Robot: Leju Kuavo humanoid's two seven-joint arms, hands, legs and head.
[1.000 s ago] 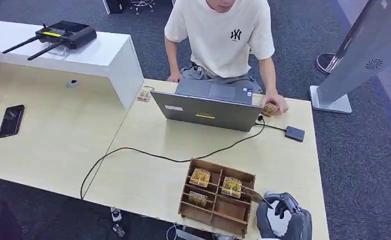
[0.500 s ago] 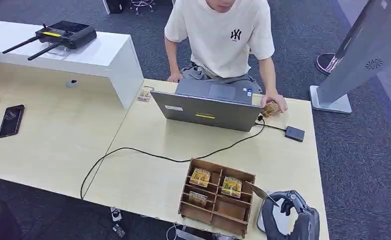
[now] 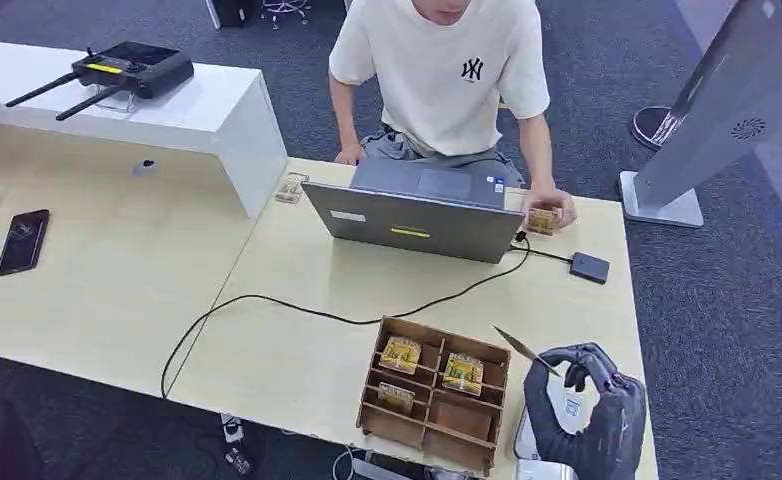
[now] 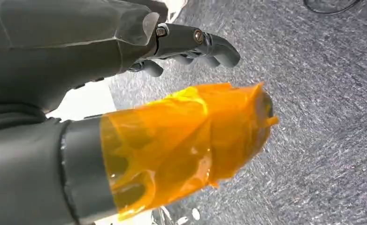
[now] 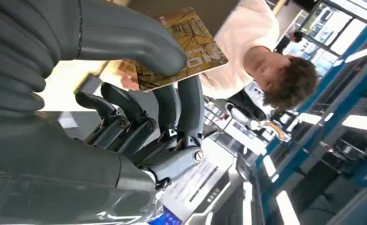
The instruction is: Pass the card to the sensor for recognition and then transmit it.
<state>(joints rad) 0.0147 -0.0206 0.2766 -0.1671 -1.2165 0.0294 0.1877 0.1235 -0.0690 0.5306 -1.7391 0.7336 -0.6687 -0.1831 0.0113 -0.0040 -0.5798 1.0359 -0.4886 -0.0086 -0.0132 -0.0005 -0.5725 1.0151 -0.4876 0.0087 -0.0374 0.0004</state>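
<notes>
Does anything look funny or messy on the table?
Nothing is spilled or broken. One oddity: a loose card lies alone at the table's far edge, away from the wooden box. The right robot hand holds a card tilted.

Laptop behind compartment box, sensor right of laptop, phone far left on table
</notes>
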